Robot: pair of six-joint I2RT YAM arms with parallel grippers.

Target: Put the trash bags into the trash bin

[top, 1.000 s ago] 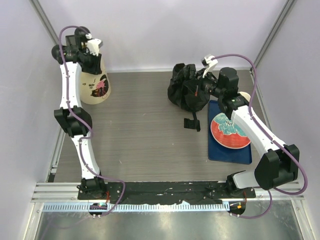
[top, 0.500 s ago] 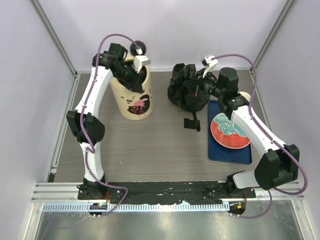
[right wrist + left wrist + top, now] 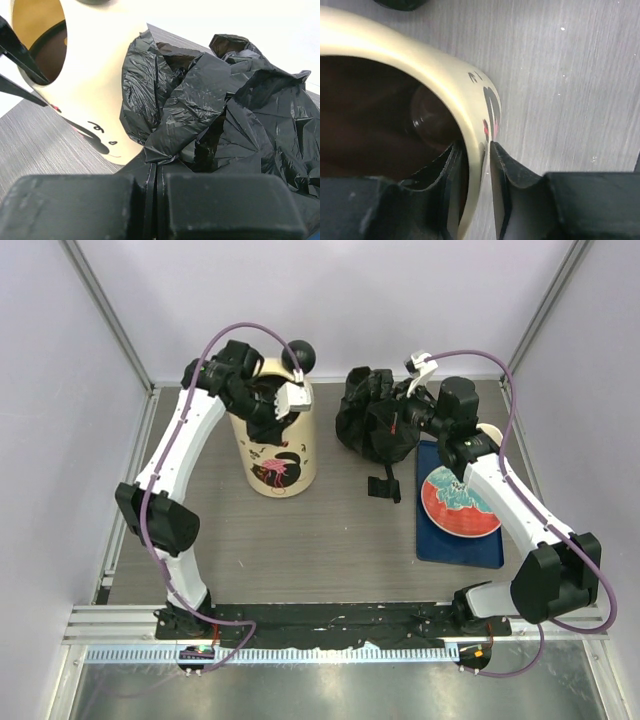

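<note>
The trash bin [image 3: 277, 450] is a cream cylinder with black ball ears and pink-and-black marks, standing left of centre and leaning a little. My left gripper [image 3: 287, 405] is slightly open around its rim [image 3: 435, 62], one finger inside over the brown inner bucket [image 3: 365, 115], one finger [image 3: 502, 170] outside. The trash bags [image 3: 368, 418] are a crumpled glossy black heap at the back, right of the bin. My right gripper [image 3: 398, 425] is shut on a fold of the bags [image 3: 220, 110]; its tips [image 3: 154, 172] pinch the plastic. The bin [image 3: 95, 80] shows close beside the bags.
A blue mat [image 3: 440, 545] with a red plate [image 3: 458, 502] lies at the right under my right arm. A small paper cup [image 3: 491, 431] stands behind it. A small black piece [image 3: 385, 487] lies on the table in front of the bags.
My left arm has carried the bin from the far left wall rightward to just left of the bags. The right arm and the bags have barely moved.
</note>
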